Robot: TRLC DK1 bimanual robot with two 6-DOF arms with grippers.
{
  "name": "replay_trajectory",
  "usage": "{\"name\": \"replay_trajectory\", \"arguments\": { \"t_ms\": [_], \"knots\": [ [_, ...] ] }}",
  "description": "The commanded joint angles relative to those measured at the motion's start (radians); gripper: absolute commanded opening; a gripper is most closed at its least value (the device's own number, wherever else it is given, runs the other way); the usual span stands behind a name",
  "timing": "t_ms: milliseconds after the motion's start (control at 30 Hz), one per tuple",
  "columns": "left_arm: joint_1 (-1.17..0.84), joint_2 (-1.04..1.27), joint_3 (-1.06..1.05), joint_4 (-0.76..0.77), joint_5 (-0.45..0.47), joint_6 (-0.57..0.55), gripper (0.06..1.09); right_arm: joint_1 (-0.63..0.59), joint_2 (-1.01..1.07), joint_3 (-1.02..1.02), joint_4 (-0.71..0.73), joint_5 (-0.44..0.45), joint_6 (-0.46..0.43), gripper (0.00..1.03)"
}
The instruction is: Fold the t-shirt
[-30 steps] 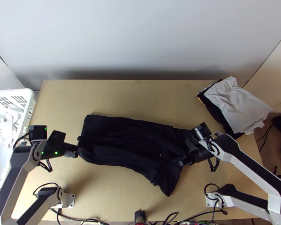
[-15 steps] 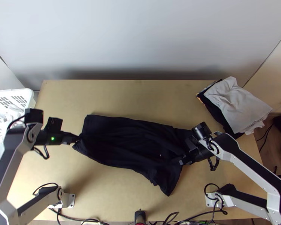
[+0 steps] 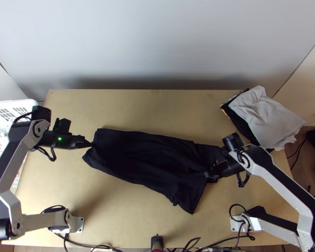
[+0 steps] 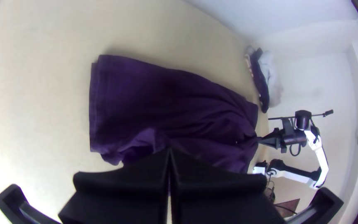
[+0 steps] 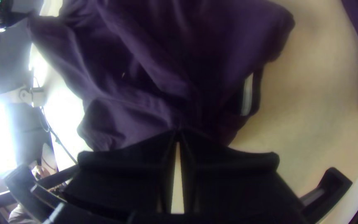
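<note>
The black t-shirt (image 3: pixel 145 157) lies as a long, folded strip across the middle of the table, wrinkled toward its right end. At its left end, my left gripper (image 3: pixel 90 144) holds the edge; in the left wrist view the left gripper (image 4: pixel 169 150) is shut on the cloth (image 4: pixel 154 99), which looks purple there. My right gripper (image 3: pixel 207 174) is at the shirt's right end. The right wrist view has the right gripper (image 5: pixel 178 132) shut on gathered fabric (image 5: pixel 146 74), with folds running out from the fingertips.
A stack of folded clothes with a light grey one (image 3: pixel 264 113) on top lies at the table's back right corner. A white basket (image 3: pixel 27 105) with pale cloth stands at the left edge. Cables run along the near edge.
My left gripper has moved up the picture along the shirt's left end, drawing the cloth's corner with it. My right gripper has shifted slightly right, and the shirt's lower right part moved a little.
</note>
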Motion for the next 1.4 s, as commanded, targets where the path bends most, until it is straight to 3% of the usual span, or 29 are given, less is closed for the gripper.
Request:
{"name": "replay_trajectory", "arguments": {
  "t_ms": [0,233,467,867,1367],
  "knots": [
    [0.025,0.094,0.050,0.002,0.024,-0.029,0.09,-0.099,0.016,0.037,0.001,-0.028,0.046,0.03],
    [0.007,0.180,0.085,0.055,0.036,-0.108,0.09,-0.112,0.097,0.182,-0.087,-0.148,0.086,0.03],
    [-0.010,0.294,0.165,0.095,0.056,-0.171,0.09,-0.129,0.200,0.327,-0.130,-0.168,0.082,0.03],
    [0.002,0.462,0.258,0.138,0.060,-0.279,0.09,-0.231,0.363,0.402,-0.128,-0.157,0.054,0.03],
    [0.088,0.531,0.281,0.149,0.056,-0.303,0.09,-0.314,0.484,0.402,-0.049,-0.022,0.059,0.03]
  ]
}}
